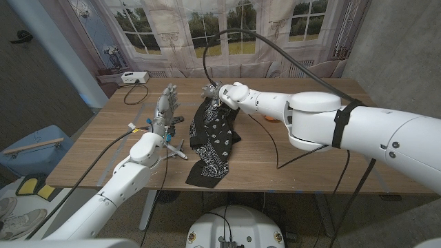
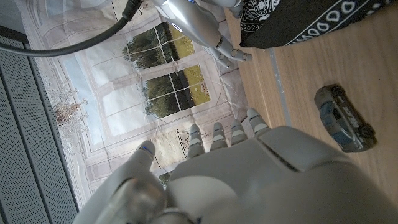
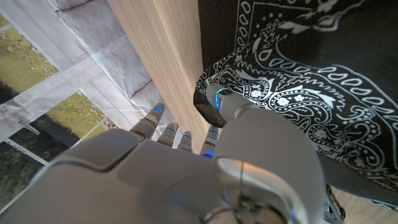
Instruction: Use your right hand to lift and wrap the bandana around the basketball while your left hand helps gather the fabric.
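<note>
From the head view, the left hand (image 1: 165, 105) stands with fingers spread, holding nothing, left of the black bandana (image 1: 210, 141), which lies limp on the table with the open right hand (image 1: 222, 95) at its far top, hem trailing to the near edge. The left wrist view shows a toy car (image 2: 344, 117) nearby. In the right wrist view the thumb presses into folds: light, soft, likely slippery cloth, best gripped bunched at an edge.

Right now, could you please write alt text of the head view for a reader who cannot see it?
The open right hand is at the far end of a black paisley-printed cloth bandana that lies on a wooden table. The left hand stands beside it, fingers spread, holding nothing. A small toy car lies near the left arm.
</note>
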You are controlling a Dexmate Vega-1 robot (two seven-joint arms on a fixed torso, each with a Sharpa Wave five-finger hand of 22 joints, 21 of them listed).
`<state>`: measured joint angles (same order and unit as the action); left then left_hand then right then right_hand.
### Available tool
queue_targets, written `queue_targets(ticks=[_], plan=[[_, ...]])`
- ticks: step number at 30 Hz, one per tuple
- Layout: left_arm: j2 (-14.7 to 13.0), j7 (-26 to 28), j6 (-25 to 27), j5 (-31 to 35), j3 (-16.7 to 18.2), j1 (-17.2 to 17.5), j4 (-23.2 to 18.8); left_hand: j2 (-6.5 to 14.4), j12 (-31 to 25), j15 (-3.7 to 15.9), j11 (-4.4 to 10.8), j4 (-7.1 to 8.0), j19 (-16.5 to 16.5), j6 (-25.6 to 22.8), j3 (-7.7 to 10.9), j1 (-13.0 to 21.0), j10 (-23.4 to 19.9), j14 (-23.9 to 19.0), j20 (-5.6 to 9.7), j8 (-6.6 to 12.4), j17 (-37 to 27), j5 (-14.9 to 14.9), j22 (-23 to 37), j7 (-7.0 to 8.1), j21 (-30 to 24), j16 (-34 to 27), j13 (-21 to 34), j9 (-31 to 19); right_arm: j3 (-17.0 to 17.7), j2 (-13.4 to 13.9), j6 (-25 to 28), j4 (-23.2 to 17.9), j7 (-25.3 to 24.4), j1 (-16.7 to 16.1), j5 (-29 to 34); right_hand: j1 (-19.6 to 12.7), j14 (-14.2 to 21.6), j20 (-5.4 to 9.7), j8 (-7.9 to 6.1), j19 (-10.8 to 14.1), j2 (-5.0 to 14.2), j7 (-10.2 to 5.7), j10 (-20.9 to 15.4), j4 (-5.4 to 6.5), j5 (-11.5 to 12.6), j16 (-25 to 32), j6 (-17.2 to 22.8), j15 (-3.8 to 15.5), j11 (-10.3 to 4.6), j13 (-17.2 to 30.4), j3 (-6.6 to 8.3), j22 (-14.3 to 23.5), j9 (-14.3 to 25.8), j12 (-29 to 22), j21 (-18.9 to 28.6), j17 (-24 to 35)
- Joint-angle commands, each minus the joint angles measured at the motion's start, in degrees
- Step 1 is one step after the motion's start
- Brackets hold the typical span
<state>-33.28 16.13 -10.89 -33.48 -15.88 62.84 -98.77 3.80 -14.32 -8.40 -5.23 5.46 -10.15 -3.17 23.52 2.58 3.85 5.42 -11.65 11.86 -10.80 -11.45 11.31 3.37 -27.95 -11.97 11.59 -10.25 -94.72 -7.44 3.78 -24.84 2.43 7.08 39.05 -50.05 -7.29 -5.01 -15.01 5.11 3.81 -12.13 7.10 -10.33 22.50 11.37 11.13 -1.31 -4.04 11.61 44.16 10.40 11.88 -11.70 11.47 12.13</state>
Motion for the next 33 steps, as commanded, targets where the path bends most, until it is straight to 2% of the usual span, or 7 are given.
queue_targets(ticks=[1,6,10,15,18,24,33], plan=[[-0.01,-0.8,-0.3,-0.41,-0.11,-0.33,0.68,-0.06,0.05,-0.16,-0.02,0.21,-1.78,-0.45,0.03,-0.54,0.34,0.06,-0.51,-0.07,-0.19,-0.36,0.2,-0.04,0.08,0.27,0.14,-0.21,-1.27,-0.4,1.08,-0.25,0.42,-0.62,2.98,-0.1,1.31,0.47,-4.03,1.23,-2.0,0.55,-2.53,0.12,2.4,0.62,12.06,0.66,-0.26,0.03,1.92,0.18,0.15,-0.87,0.81,0.16],[-0.12,-0.78,-0.62,-0.44,0.05,0.07,0.51,-0.06,0.12,-0.09,-0.06,0.24,-1.76,-0.46,0.01,-0.54,0.45,0.06,-0.52,-0.13,-0.18,-0.38,0.2,-0.11,0.13,0.28,0.15,-0.21,-1.43,-0.32,0.75,-0.25,0.14,-0.83,4.1,-0.36,2.43,0.74,-4.07,2.87,-2.48,0.37,-4.22,0.01,2.86,0.93,13.1,0.81,-0.59,0.0,2.54,0.21,-0.07,-1.32,1.43,0.16],[-0.08,-0.98,-0.91,-0.59,0.08,0.26,0.71,-0.06,0.14,-0.05,0.06,0.26,-1.75,-0.5,0.0,-0.53,0.46,0.02,-0.52,-0.16,-0.18,-0.4,0.2,-0.05,0.16,0.28,0.16,-0.22,-1.41,-0.16,0.26,-0.25,-0.73,-1.07,5.31,0.08,5.28,1.47,-7.76,5.26,-4.54,3.18,-9.34,0.44,1.25,1.22,26.08,1.81,-1.12,-0.2,3.45,0.3,-0.49,-2.13,2.09,-0.06],[-0.14,-1.24,-0.98,-0.94,0.12,0.57,0.77,-0.05,0.23,-0.07,0.05,0.28,-1.72,-0.47,-0.02,-0.53,0.61,-0.05,-0.52,-0.23,-0.17,-0.41,0.2,-0.1,0.19,0.26,0.17,-0.22,-1.02,0.02,0.44,-0.25,-1.01,-1.45,5.72,0.14,8.13,2.3,-11.71,8.48,-4.93,6.66,-15.35,0.42,-7.11,1.79,36.26,2.75,-1.75,-0.32,-0.52,0.38,0.32,-2.87,2.99,-0.42],[-0.19,-1.36,-1.0,-1.05,0.13,0.63,0.82,-0.05,0.27,-0.13,0.12,0.3,-1.71,-0.36,-0.03,-0.53,0.67,0.11,-0.52,-0.31,-0.17,-0.43,0.2,-0.06,0.22,0.34,0.18,-0.23,-0.53,0.54,0.0,-0.25,-2.75,-1.68,5.46,-1.13,10.62,3.31,-16.08,10.91,-4.38,8.35,-20.03,0.62,-10.08,2.51,43.57,4.28,-2.51,-0.33,-2.97,0.4,1.85,-3.42,3.64,-0.31],[-0.21,-2.07,-0.72,-1.44,-0.16,0.24,1.4,-0.05,0.35,-0.15,0.08,0.33,-1.69,-0.33,-0.05,-0.53,0.82,0.07,-0.52,-0.37,-0.17,-0.44,0.2,-0.02,0.26,0.34,0.2,-0.23,2.88,2.41,-1.93,0.47,-10.8,-2.0,0.92,-1.73,13.39,5.57,-17.18,13.0,-2.88,8.76,-23.0,1.4,-10.24,3.62,43.38,7.15,-4.03,-0.32,-5.02,0.43,2.94,-3.51,4.29,-0.05],[-2.23,-1.95,3.69,-1.08,-0.9,-1.08,0.21,-0.05,0.79,-0.03,0.41,-0.72,-1.95,0.84,0.44,0.85,1.71,0.97,-0.48,-0.81,-0.05,-0.37,0.11,0.31,0.68,0.74,0.25,-0.25,8.24,3.76,-1.36,4.25,-30.86,-3.92,-6.51,-1.56,14.42,6.0,-17.18,12.75,-1.16,8.19,-23.36,2.29,-9.94,4.25,41.72,8.66,-4.78,-0.22,-7.09,0.46,3.42,-2.83,4.1,0.27]])
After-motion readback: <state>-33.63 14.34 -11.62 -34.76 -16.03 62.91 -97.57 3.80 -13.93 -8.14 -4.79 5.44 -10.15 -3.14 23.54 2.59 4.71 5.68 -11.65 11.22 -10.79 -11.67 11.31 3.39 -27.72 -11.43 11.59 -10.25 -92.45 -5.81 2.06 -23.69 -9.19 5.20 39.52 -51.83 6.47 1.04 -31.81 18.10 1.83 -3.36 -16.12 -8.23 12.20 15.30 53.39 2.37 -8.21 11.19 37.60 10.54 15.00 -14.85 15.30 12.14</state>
